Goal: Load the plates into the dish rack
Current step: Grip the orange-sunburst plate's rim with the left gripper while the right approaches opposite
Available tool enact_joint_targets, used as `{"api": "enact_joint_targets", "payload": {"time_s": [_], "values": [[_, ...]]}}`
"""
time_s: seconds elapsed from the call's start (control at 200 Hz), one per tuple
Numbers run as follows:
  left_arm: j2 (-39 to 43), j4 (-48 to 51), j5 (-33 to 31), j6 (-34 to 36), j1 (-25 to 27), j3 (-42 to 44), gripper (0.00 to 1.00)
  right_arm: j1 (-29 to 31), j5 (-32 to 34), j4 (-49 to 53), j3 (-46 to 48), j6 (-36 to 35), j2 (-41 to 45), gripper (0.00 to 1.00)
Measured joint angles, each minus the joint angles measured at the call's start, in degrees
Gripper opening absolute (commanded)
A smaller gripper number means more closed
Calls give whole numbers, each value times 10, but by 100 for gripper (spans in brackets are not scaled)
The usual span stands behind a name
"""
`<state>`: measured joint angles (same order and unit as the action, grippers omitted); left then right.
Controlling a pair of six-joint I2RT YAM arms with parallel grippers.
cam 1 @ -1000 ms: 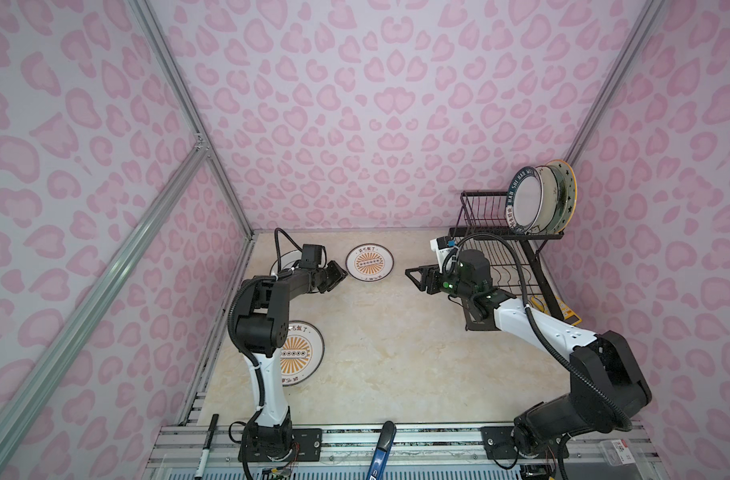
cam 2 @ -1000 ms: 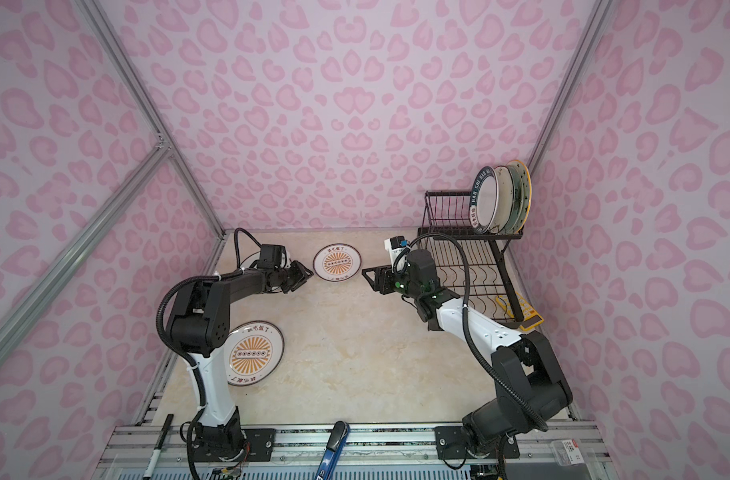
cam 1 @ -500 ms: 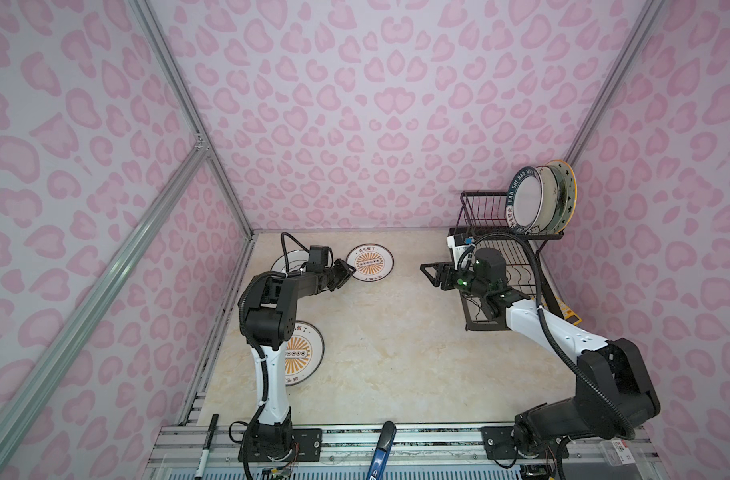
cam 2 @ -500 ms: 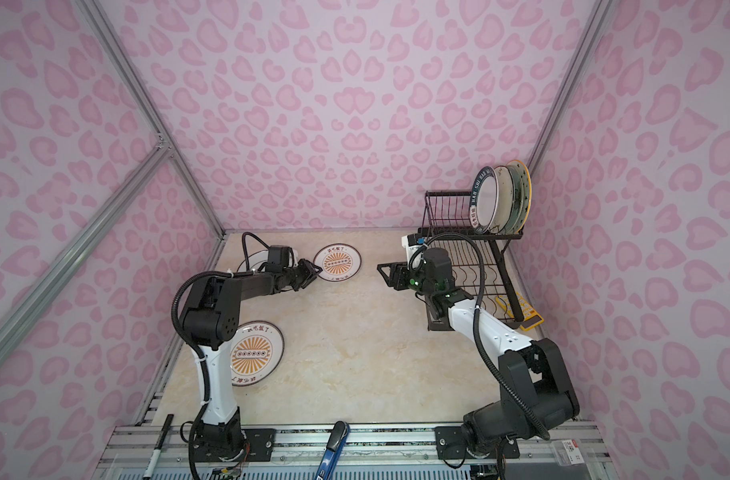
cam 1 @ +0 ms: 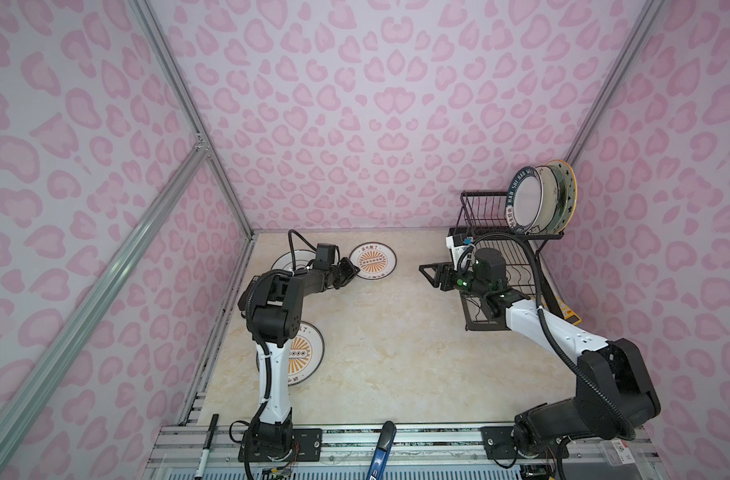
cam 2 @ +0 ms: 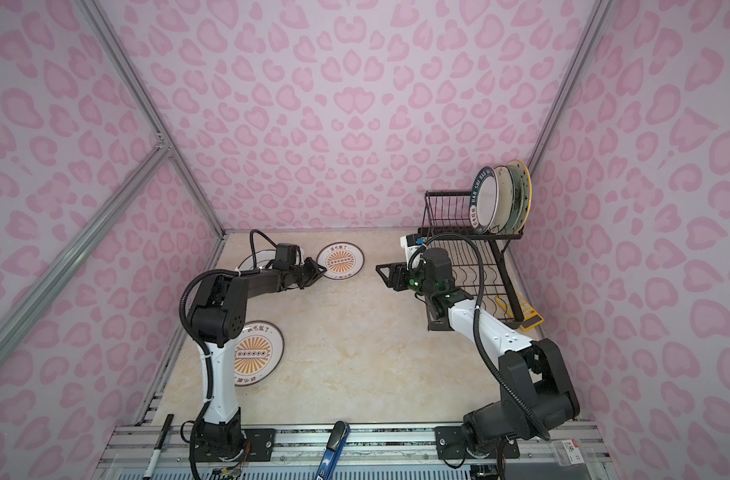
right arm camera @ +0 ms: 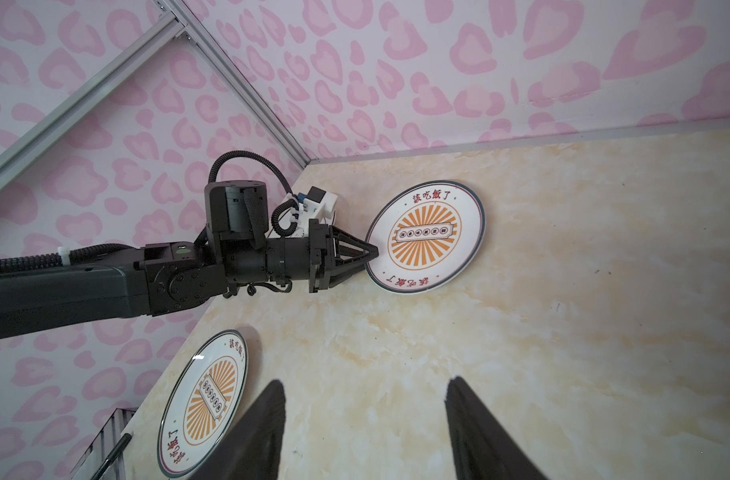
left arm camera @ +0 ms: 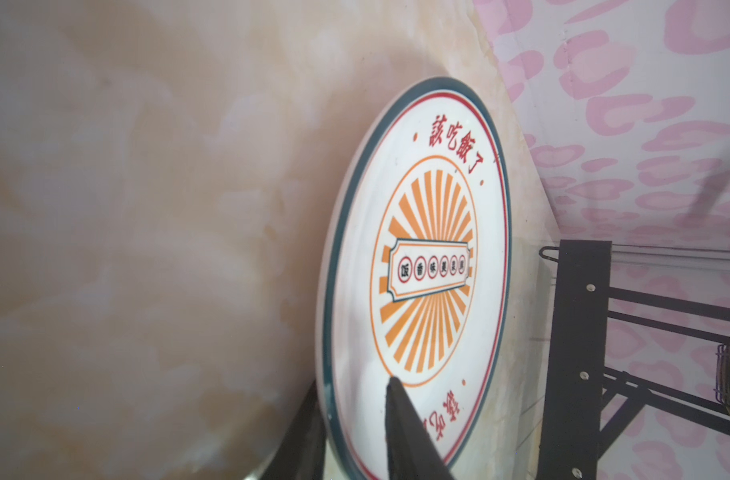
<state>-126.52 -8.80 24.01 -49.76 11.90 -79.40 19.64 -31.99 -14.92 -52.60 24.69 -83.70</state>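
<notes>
1. Closest to the robot's bases, the near sunburst plate [cam 1: 303,355] lies flat on the table [cam 1: 396,353], partly hidden under the left arm's upright link. It is not yet loaded.
2. Further in, the left gripper [right arm camera: 369,253] pinches the edge of the far sunburst plate [cam 1: 373,261]. In the left wrist view one finger [left arm camera: 400,424] lies on the plate's face and the other goes under the rim. The plate seems to rest flat on the table.
3. The risk, I think, is this: the hold is only on the thin rim, and ceramic is heavy. In lifting, the plate may turn in the jaws and slip out. If the lower finger is not well under, the plate may also slide away on the smooth top.
4. The left arm rises from its base, bends sharply at the elbow, and stretches its forearm low and nearly level toward the back. The wrist is rolled, so one finger is above the other.
5. The right gripper [cam 1: 429,275] hangs above the table with its jaws apart and nothing between them. It points toward the far sunburst plate but is well apart from it.
6. Just behind the left wrist a white plate [cam 1: 284,261] lies flat. A careless swing could strike it.
7. Farthest, at the right, the dish rack [cam 1: 479,212] holds four plates on edge in its upper tier: the lettered plate [cam 1: 525,199], a pale plate [cam 1: 549,195], a green plate and the starry plate [cam 1: 566,191].
</notes>
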Motion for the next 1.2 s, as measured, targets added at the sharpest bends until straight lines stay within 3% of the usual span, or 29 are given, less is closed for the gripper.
{"api": "enact_joint_targets", "payload": {"time_s": [0.1, 0.405, 0.62, 0.935, 1.2], "values": [[-2, 4, -4, 0, 0, -2, 15, 0, 0, 0, 0, 0, 2, 61], [-5, 1, 3, -6, -2, -10, 3, 0, 0, 11, 0, 0, 3, 61], [4, 4, 15, -2, -8, -2, 3, 0, 0, 15, -3, -1, 2, 61], [75, 85, 18, 44, -28, 11, 3, 2, 5, 28, -22, 0, -29, 61], [142, 106, 66, 73, -38, 51, 3, 23, 25, 34, -47, 12, -64, 61]]}}
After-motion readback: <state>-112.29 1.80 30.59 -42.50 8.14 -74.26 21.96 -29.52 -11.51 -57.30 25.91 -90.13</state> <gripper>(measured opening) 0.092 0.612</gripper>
